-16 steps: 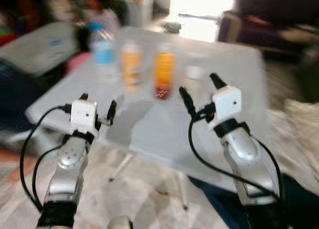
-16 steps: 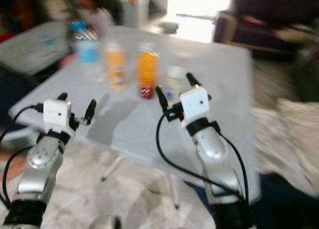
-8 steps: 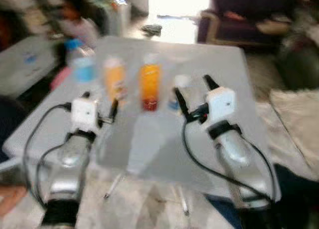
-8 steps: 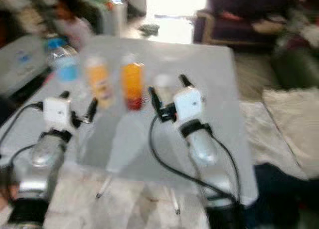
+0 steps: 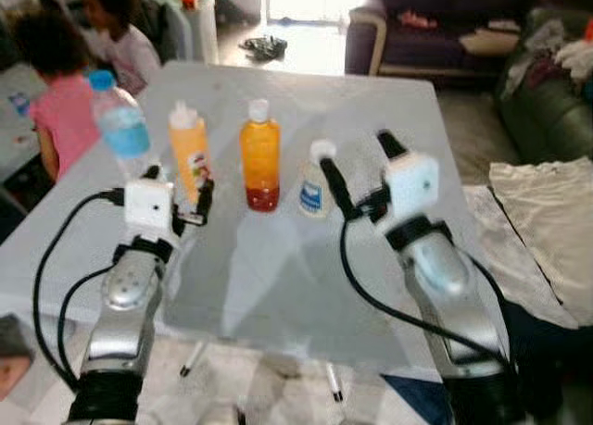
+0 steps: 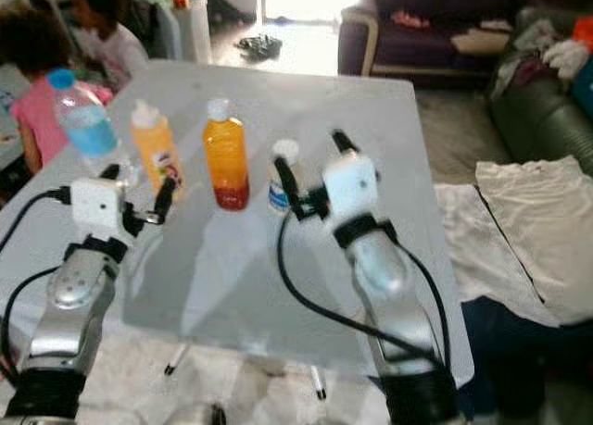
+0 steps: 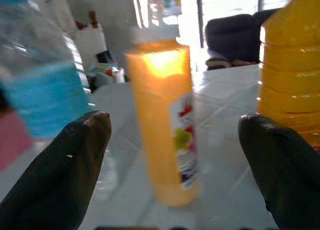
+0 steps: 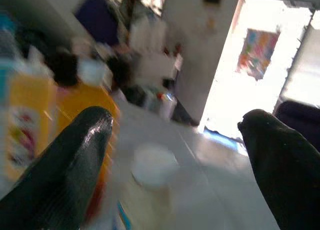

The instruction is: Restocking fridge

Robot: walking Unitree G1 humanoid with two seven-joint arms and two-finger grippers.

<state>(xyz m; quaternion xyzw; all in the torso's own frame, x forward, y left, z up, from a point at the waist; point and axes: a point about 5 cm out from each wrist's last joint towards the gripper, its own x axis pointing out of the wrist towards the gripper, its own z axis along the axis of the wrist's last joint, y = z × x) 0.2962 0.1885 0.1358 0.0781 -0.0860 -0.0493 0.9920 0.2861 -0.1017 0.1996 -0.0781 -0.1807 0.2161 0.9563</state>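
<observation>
Your left hand is raised over the near-left part of the desk, fingers spread, empty. In the left wrist view the squeeze bottle with the orange contents and printed label sits framed between those fingers, close ahead but not touched.

Your right hand is also up, fingers wide apart, empty. It hangs just in front of the small white bottle w/ a blue label, which shows low between the fingers in the right wrist view; no contact yet.

Outward from the hands, four items stand upright in a row across the desk. From your left: a clear water bottle w/ blue cap and label, the squeeze bottle, an orange juice bottle w/ white cap, then the small white bottle.

Beyond the desk: two people sit at far left, a dark sofa at the back, white cloth on the floor to the right.

Progress, as a judgement: very early. Nothing is picked up, all four items still wait on the desk. Every grab and carry to the fridge is left to do.
</observation>
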